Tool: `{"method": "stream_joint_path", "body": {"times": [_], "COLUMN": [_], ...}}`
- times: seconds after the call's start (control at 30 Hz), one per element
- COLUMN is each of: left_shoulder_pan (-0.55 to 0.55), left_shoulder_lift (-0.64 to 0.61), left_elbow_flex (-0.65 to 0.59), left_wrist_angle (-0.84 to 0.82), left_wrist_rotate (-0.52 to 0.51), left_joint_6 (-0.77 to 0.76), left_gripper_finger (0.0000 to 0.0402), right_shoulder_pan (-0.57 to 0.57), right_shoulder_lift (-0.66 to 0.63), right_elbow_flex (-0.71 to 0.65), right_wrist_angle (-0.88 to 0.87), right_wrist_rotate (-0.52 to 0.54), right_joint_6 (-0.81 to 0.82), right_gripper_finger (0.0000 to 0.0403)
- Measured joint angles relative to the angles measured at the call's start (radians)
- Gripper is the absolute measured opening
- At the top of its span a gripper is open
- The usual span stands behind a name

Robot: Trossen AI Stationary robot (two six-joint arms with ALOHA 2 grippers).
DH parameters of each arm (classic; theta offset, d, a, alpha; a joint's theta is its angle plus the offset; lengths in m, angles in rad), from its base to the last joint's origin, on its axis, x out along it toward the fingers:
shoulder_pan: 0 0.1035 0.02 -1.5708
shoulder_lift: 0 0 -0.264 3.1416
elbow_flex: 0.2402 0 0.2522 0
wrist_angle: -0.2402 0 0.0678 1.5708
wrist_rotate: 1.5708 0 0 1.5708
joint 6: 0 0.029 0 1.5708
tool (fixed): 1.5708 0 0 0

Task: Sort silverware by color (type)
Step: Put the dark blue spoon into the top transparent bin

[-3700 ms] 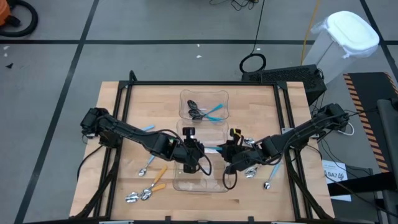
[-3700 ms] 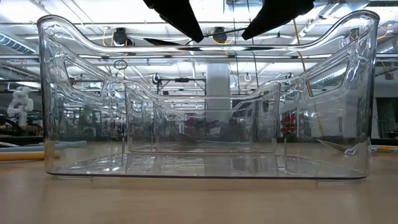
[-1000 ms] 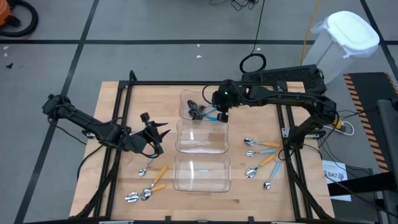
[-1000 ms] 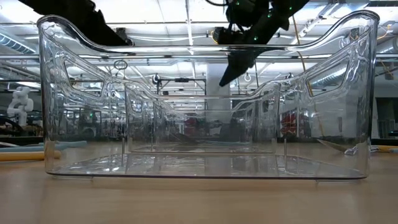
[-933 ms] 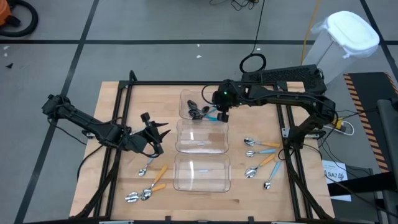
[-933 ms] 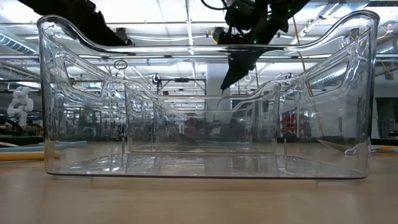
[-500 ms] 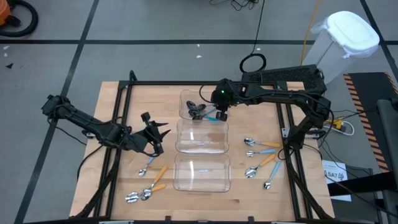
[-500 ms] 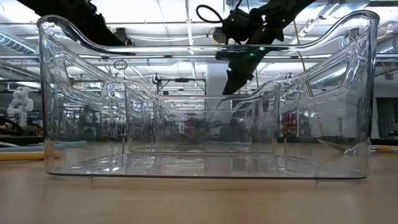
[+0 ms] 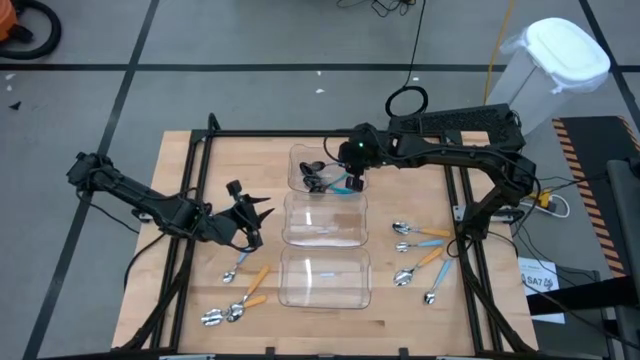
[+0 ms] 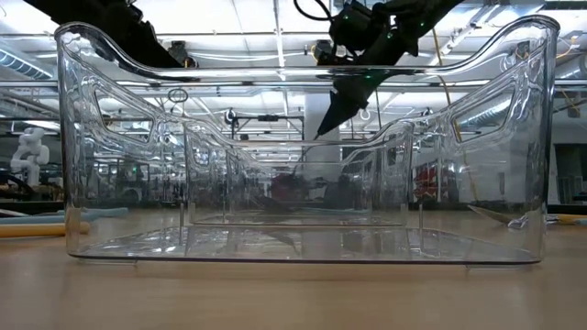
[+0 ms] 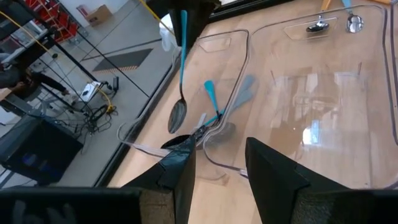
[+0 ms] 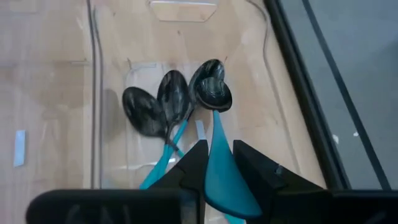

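Right gripper (image 12: 214, 163), lowered slightly over the far clear plastic bin (image 9: 296, 158), pinches a dark-bowled, light-blue-handled spoon (image 11: 181, 74) (release pending); left gripper (image 9: 248, 214) waits half-open, far left.

A light wooden tabletop (image 9: 190, 160) stands on grey floor (image 9: 250, 40) marked with dark lines; a white bin (image 9: 560, 60) sits nearby.
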Motion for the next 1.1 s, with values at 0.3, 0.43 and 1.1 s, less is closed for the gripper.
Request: {"method": "stream_joint_path", "body": {"times": [0.3,0.43,1.1], "left_shoulder_pan": [0.005,0.005,0.005], "left_shoulder_lift": [0.000,0.000,0.000], "left_elbow_flex": [0.000,0.000,0.000], "left_wrist_angle": [-0.001,-0.001,0.000], "left_wrist_rotate": [0.000,0.000,0.000], "left_joint_6": [-0.003,-0.003,-0.003], "left_gripper_finger": [0.0140,0.0140,0.0140], "right_shoulder_pan": [0.007,0.010,0.010], "right_shoulder_lift": [0.000,0.000,0.066], "right_elbow_flex": [0.000,0.000,0.000], "right_wrist_angle": [0.049,0.049,0.035], "right_wrist_rotate": [-0.176,-0.177,-0.175], "right_joint_6": [-0.026,-0.037,-0.049], "right_gripper_finger": [0.0059,0.0058,0.0073]}}
